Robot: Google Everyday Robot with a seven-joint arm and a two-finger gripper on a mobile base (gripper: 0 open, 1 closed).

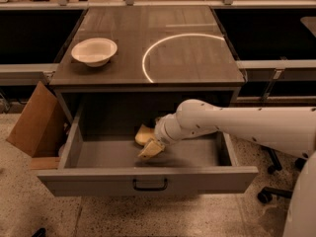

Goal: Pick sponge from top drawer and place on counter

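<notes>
The top drawer [148, 179] is pulled open below the counter [123, 38], a dark wood-grain top marked with a bright circular arc [148, 58]. My white arm reaches in from the right and down into the drawer. My gripper [151, 148] is low inside the drawer, near its middle. A pale yellow sponge [142, 134] lies on the drawer floor right at the gripper's tip, touching or nearly touching it. The wrist hides part of the sponge.
A white bowl [94, 51] sits on the counter's left side. A brown cardboard box [37, 122] leans against the cabinet at the left of the drawer. Dark shelving runs along the back. An office chair base [276, 181] stands at the right.
</notes>
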